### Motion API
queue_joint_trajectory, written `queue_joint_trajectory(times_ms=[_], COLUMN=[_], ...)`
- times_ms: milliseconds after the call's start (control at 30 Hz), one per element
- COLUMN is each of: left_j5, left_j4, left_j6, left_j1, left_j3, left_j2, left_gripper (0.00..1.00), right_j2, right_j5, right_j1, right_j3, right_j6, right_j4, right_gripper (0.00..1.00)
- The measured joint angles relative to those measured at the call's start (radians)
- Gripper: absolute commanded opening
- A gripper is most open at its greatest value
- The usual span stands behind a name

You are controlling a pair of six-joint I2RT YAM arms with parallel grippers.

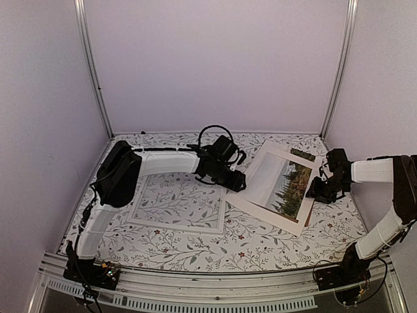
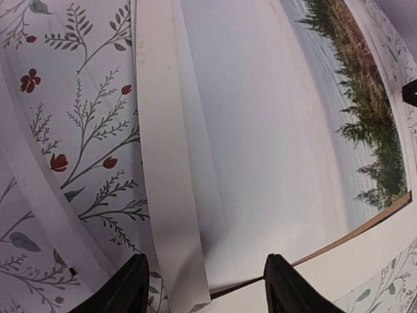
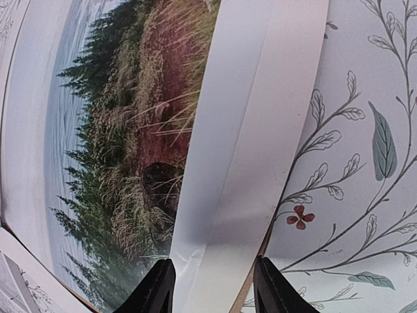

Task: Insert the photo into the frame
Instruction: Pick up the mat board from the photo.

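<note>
**Photo lies between the two pincers, outside the frame**

The table (image 1: 260,246) wears a pale cloth printed with grey sprigs and small red flowers. Plain pale walls (image 1: 215,59) close it in on three sides, with metal posts (image 1: 91,65) in the far corners.

The photo (image 1: 273,186) is a large sheet with a wide white border. Pale water and sky fill the part nearest the left pincer (image 1: 236,181). Dark conifers and reddish grass run along the side by the right pincer (image 1: 317,190). The sheet sits askew to the table edges and spans the gap from one pincer to the other. A thin brown board edge (image 2: 352,231) shows beneath its border.

The left pincer is released. Its fingers (image 2: 133,287) stand wide apart, with the photo's white border straight ahead of them and nothing clamped. The right pincer also has its fingers (image 3: 159,290) parted, and the white border lies in the gap. It is not clenched on the sheet, and whether the tips touch the paper cannot be told.

The frame (image 1: 176,227), thin and white, lies flat to the left of the left pincer and nearer the arm bases. The cloth shows through its pane. Its right rim is just beside the photo's nearest corner, and contact there is unclear. Bare cloth lies on the near side of the right pincer. The right wall stands close behind the right pincer.
</note>
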Motion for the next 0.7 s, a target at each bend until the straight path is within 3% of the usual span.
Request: queue_joint_trajectory(times_ms=[700], left_j5=[-0.028], left_j4=[-0.108], left_j6=[0.012], left_j1=[0.003], left_j3=[0.104], left_j2=[0.066], left_gripper=[0.65], right_j2=[-0.021], right_j5=[-0.023], right_j1=[0.003], right_j3=[-0.046], right_j6=[0.022], right_j4=[0.01], right_gripper=[0.47])
